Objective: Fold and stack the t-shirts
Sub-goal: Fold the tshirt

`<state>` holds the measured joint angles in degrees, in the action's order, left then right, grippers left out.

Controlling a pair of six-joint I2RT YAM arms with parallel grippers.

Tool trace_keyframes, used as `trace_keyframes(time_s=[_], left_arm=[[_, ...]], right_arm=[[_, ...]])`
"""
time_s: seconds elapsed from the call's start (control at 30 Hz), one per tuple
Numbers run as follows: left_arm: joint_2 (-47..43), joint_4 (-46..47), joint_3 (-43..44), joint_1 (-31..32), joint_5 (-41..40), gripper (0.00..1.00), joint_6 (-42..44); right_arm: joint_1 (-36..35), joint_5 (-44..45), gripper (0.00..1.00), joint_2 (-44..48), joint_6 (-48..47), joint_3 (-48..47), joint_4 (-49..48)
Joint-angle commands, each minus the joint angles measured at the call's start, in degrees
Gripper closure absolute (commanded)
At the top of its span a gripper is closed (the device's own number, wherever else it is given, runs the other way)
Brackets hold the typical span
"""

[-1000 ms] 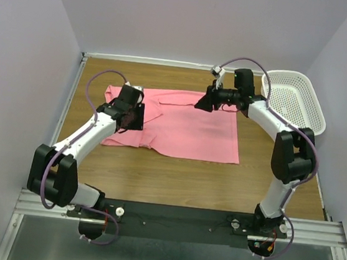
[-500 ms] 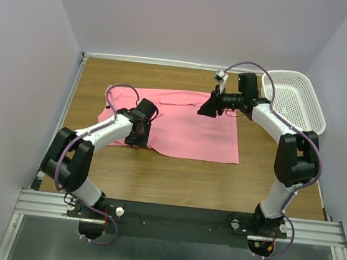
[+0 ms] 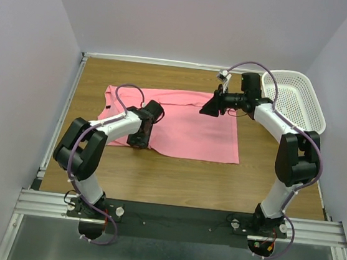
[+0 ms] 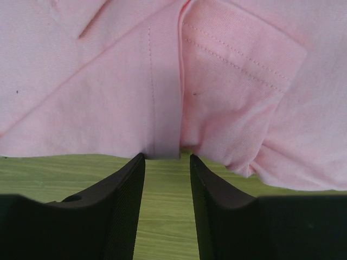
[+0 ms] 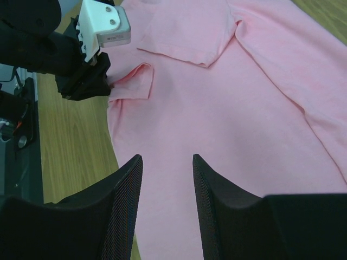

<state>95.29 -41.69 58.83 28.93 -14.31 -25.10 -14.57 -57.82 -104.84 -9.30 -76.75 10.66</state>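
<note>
A salmon-pink t-shirt (image 3: 186, 125) lies spread flat on the wooden table. My left gripper (image 3: 138, 140) is open at the shirt's near edge. In the left wrist view its fingertips (image 4: 140, 160) rest over bare wood just short of the shirt's hem and a folded sleeve (image 4: 238, 92), and the gripper (image 4: 165, 160) holds nothing. My right gripper (image 3: 205, 108) is open and hovers above the shirt's far right part. In the right wrist view it (image 5: 167, 158) is empty over the smooth cloth (image 5: 227, 124), and the left gripper (image 5: 81, 81) touches the shirt's edge.
A white perforated plastic basket (image 3: 291, 73) stands at the back right corner, just beyond the right arm. Walls close off the table at the back and both sides. Bare wood (image 3: 174, 180) lies between the shirt and the arm bases.
My left arm has drawn in and its gripper has moved from over the shirt's left part to the near hem. My right gripper has shifted slightly to the right.
</note>
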Motion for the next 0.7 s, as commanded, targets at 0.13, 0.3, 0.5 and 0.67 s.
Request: trace_keyframes(time_s=[0.13,0.3,0.5,0.67], left_arm=[[3.0,-2.5,3.2,1.2,-6.4,0.56,-1.1],[3.2,-3.1,4.5,1.3,-7.6,0.67,-1.0],[2.3,-3.7,5.8,1.7,-6.6,0.75,-0.6],[1.1,-3.7,6.5,1.8,-5.2,0.87,0.8]], right_arm=[[1.2,-2.6,0.5,-0.6,0.8,-0.2,1.4],[1.5,-3.1,0.5,-0.6,1.2,-0.1,1.4],[1.6,-2.9,0.5,-0.5,1.2,-0.1,1.5],[1.6,-0.4,0.5,0.2,-0.2,0.0,2.3]])
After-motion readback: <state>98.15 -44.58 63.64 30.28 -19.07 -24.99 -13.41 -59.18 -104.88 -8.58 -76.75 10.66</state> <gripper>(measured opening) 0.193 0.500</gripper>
